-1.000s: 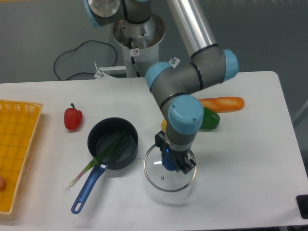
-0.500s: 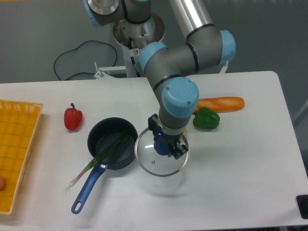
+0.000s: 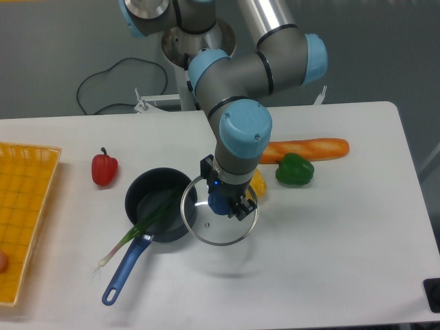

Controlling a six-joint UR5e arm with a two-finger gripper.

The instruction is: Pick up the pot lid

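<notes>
pot lid [image 3: 220,228] | shifted toward black pan [image 3: 139,192] in view | hand [image 3: 225,191] gripping its blue knob [image 3: 218,203]

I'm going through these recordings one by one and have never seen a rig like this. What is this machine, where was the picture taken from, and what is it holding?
It is a single robot arm ending in a two-finger gripper, seen by one fixed camera facing the table. The fingers are closed around the blue knob of a clear, round pot lid, which appears to be held off the table.

Beside it is a black pan with a blue handle; a leek-like green stalk lies in it, its root end sticking out over the rim. There is also a red pepper, a baguette, a green pepper, a yellow item partly behind the gripper, and an orange-yellow crate at the picture's left edge.
</notes>
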